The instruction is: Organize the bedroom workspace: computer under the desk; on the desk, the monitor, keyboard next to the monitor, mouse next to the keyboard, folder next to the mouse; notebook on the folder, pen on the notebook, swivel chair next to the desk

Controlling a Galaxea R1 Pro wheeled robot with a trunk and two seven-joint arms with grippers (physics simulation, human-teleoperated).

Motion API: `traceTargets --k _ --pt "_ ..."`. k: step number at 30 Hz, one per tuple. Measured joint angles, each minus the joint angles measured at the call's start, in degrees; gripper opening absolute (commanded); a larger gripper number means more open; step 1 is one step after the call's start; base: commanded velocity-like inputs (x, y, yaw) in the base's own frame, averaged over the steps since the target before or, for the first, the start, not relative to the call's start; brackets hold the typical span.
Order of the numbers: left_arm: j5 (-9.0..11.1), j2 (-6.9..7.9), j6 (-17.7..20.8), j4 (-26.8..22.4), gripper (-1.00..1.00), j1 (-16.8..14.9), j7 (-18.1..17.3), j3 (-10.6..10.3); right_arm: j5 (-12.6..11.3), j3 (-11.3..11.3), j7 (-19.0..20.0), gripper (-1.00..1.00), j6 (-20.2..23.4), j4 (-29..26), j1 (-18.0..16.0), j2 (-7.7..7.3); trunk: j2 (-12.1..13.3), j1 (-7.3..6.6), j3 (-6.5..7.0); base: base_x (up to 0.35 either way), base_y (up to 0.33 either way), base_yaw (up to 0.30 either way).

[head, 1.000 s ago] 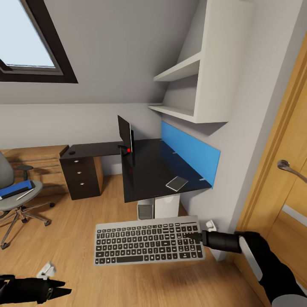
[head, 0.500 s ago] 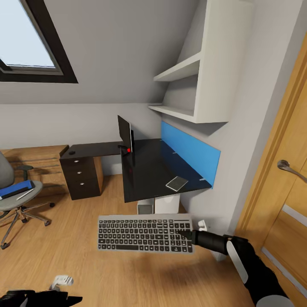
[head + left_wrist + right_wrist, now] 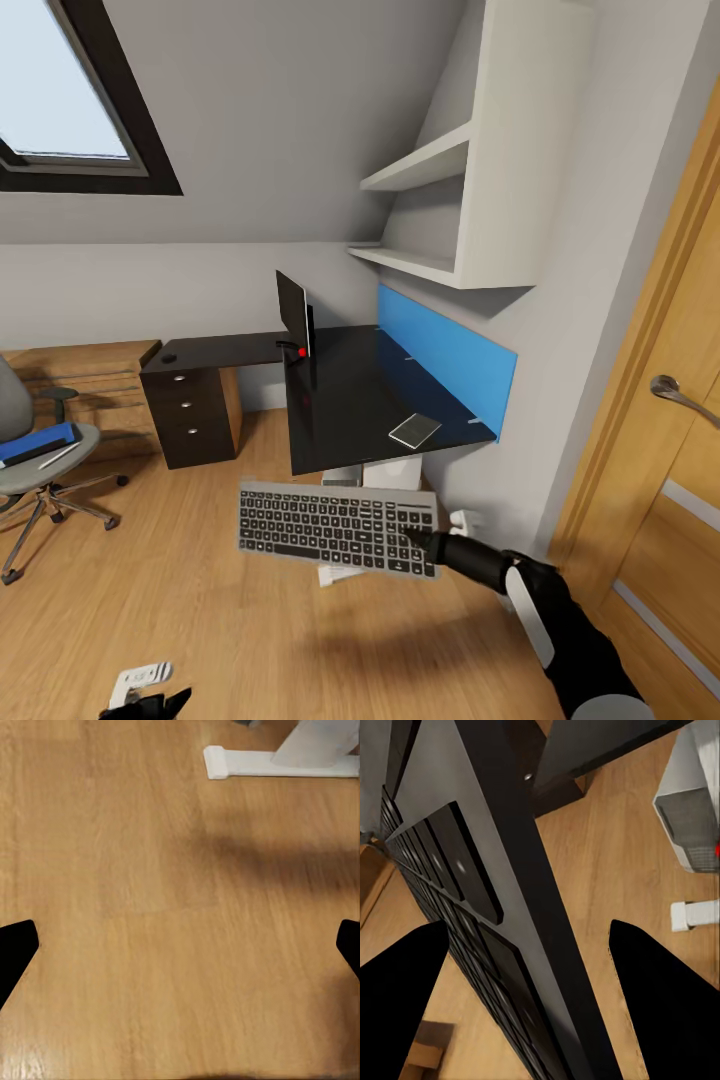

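Your right gripper (image 3: 418,540): clamped on the keyboard (image 3: 338,527) at its 3 o'clock end, carrying it above the floor (image 3: 200,590); fingertips hidden against the keys.

Your left gripper (image 3: 180,952): spread wide over bare floor, only the two black fingertips (image 3: 15,952) showing at the frame edges.

Counter (image 3: 350,400), at 12 o'clock from the keyboard: carries the monitor (image 3: 293,316), seen edge-on.

Swivel chair (image 3: 40,470), at 9 o'clock, cut off by the frame: holds the folder (image 3: 35,441); pen (image 3: 60,456) faint beside it.
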Motion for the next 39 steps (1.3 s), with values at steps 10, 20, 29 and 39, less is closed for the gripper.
traceTargets --k 10,20,29,39 --pt "3.75 -2.09 -6.9 5.72 1.0 -0.01 1.56 0.24 0.12 0.33 -6.47 -1.0 -10.81 0.66 0.03 5.16 0.0 0.0 0.0 0.0 0.0 0.0" --pt "6.72 -2.9 -7.44 6.04 1.0 0.0 5.56 0.39 0.06 0.91 -24.57 -1.0 -24.71 0.92 0.02 10.59 0.0 0.0 0.0 0.0 0.0 0.0" --pt "11.93 -3.99 -11.6 6.06 1.0 -0.01 13.49 0.35 -0.97 1.33 -28.22 -1.0 -27.01 1.45 0.02 10.61 0.0 0.0 0.0 0.0 0.0 0.0" --pt "12.33 -4.65 -19.27 6.06 1.0 0.24 14.21 0.3 -6.0 1.12 -28.09 -1.0 -27.03 1.78 0.02 10.61 0.0 0.0 0.0 0.0 0.0 0.0"
